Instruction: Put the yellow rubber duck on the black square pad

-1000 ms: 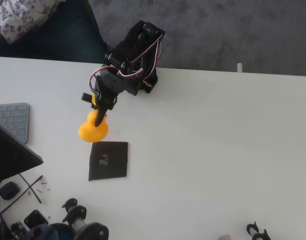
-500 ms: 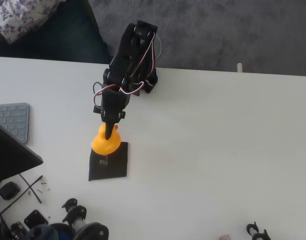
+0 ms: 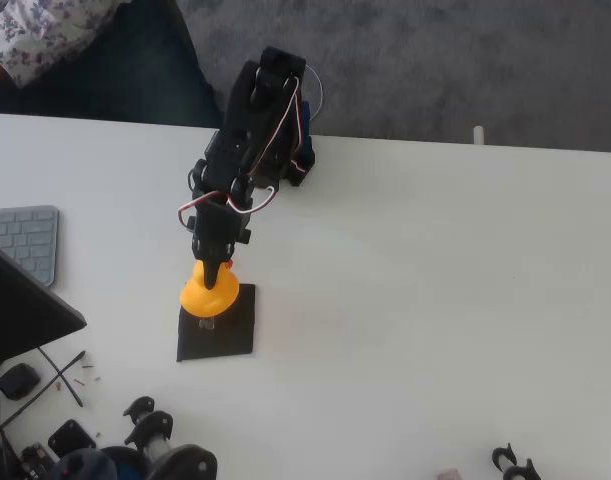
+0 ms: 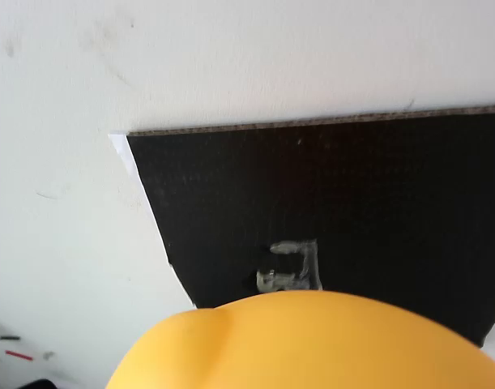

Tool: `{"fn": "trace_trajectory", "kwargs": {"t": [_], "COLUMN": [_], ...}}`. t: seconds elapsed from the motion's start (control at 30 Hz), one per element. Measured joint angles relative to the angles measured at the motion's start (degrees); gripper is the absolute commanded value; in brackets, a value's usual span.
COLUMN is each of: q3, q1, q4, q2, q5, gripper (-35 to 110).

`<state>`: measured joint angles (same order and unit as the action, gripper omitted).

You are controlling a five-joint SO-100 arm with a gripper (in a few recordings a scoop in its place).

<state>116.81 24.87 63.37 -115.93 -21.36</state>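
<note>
Overhead, end effector (image 3: 214,272) grips yellow rubber duck (image 3: 209,292) above black square pad (image 3: 225,330) — keyboard (image 3: 23,240) left.

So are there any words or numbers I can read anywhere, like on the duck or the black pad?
No readable text anywhere.
Pad: only a pale grey mark near its middle, a squiggly shape, not a letter I can read.
Duck: plain yellow, no writing visible.
Keyboard: key labels too small and blurred to read.

Yellow rubber duck (image 3: 209,292) over black square pad (image 3: 228,330) top-left corner (grey mark near centre)
</note>
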Motion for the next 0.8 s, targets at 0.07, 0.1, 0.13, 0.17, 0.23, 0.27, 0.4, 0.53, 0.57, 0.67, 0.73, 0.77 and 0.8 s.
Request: {"fn": "trace_trajectory", "kwargs": {"t": [0.07, 0.1, 0.13, 0.17, 0.23, 0.27, 0.4, 0.53, 0.57, 0.67, 0.73, 0.77, 0.8], "q3": [-0.9, -1.7, -2.8, -4.0, -6.2, -6.9, -10.4, -13.2, -13.6, -14.2, -14.2, -14.2, -14.2], "q1": [0.0, 0.0, 0.0, 0.0, 0.0, 0.0, 0.0, 0.0, -0.2, -3.1, -6.5, -7.7, -8.6], "q4": [0.0, 0.0, 0.0, 0.0, 0.0, 0.0, 0.3, 0.4, 0.4, 0.4, 0.4, 0.4, 0.4], "q2": [1.2, 2.1, 3.3, 4.2, 6.7, 8.2, 14.0, 17.1, 17.5, 19.1, 19.2, 19.3, 19.3], "q5": [0.7, 1.0, 1.3, 1.8, 2.3, 2.8, 3.1, 3.2, 3.4, 3.9, 3.9, 3.9, 3.9], "gripper": [11, 11, 11, 11, 11, 11, 11, 11, 11, 11, 11, 11, 11]}}
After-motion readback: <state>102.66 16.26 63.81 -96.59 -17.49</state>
